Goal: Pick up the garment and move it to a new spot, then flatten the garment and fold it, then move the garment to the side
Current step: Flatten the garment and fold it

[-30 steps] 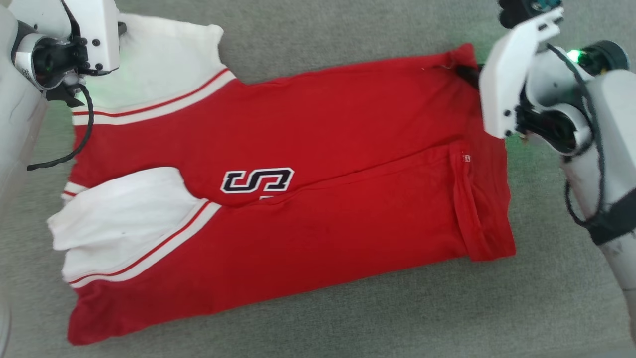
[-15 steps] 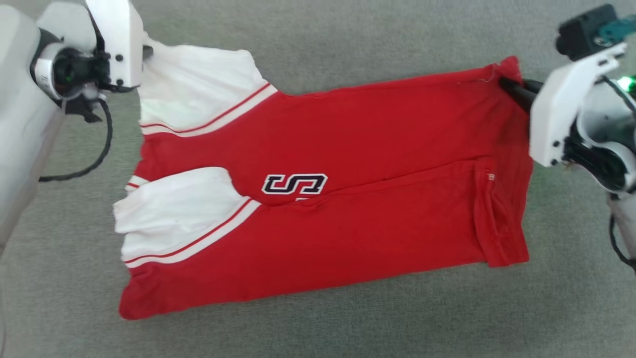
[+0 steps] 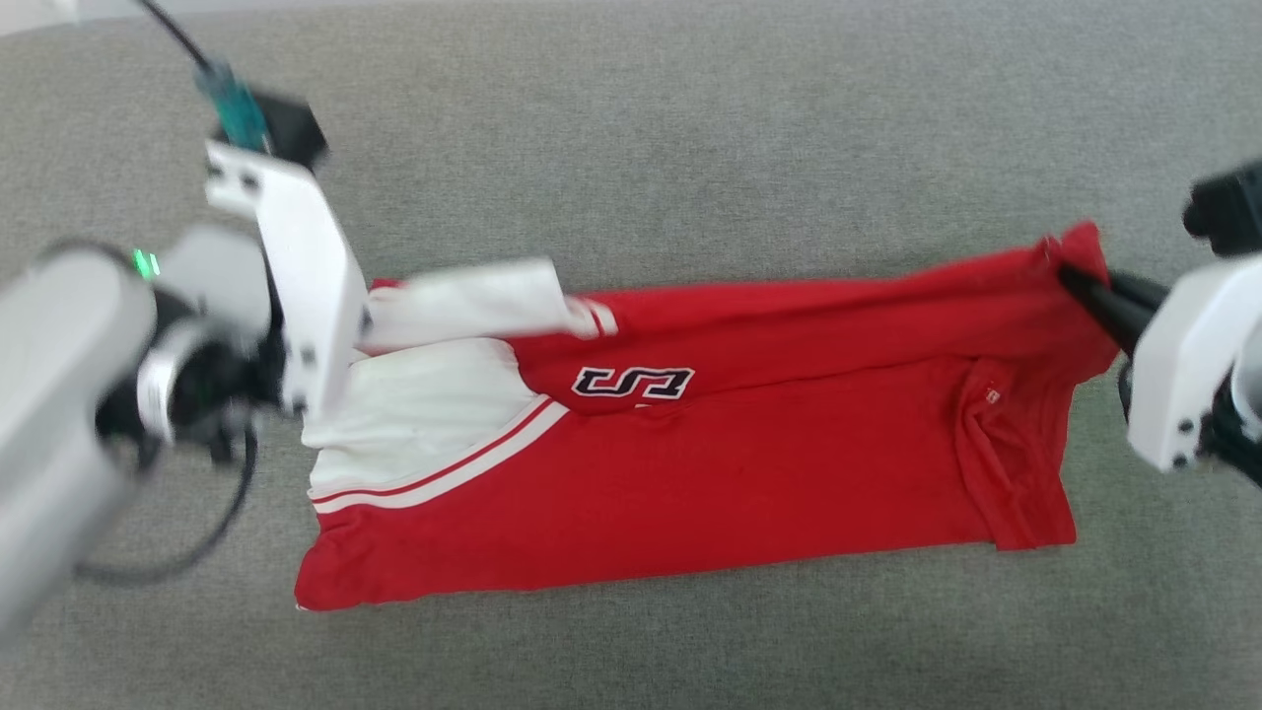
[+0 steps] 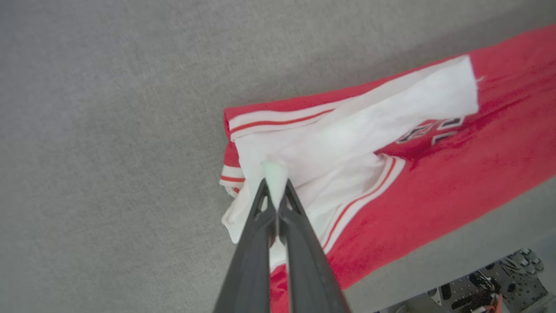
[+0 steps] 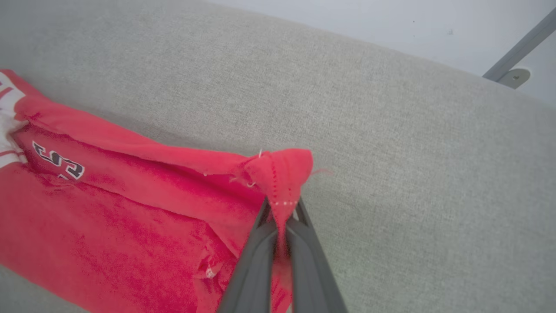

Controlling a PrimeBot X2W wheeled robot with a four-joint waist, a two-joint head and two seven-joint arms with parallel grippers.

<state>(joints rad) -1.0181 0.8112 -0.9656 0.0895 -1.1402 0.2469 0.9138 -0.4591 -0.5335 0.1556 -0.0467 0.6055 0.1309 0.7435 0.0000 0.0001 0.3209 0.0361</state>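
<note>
The garment (image 3: pixel 749 463), a red T-shirt with white striped sleeves, lies lengthwise on the grey surface, sleeves at the left. Its far edge is raised off the surface and hangs over the lower half. My left gripper (image 4: pixel 275 191) is shut on the white far sleeve (image 3: pixel 463 301), holding it above the near sleeve. My right gripper (image 3: pixel 1077 283) is shut on the red far hem corner (image 5: pixel 282 171), which bunches just beyond the fingertips. The near half of the shirt rests flat.
Grey woven fabric (image 3: pixel 690 128) covers the whole work surface, with bare room beyond and in front of the shirt. A pale wall and a grey metal bracket (image 5: pixel 512 76) lie past the surface's far edge. Robot base parts (image 4: pixel 491 291) show low down.
Both grippers have carried the shirt's far edge up and toward the near edge, so the far sleeve now hangs over the near one. The head camera has also shifted.
</note>
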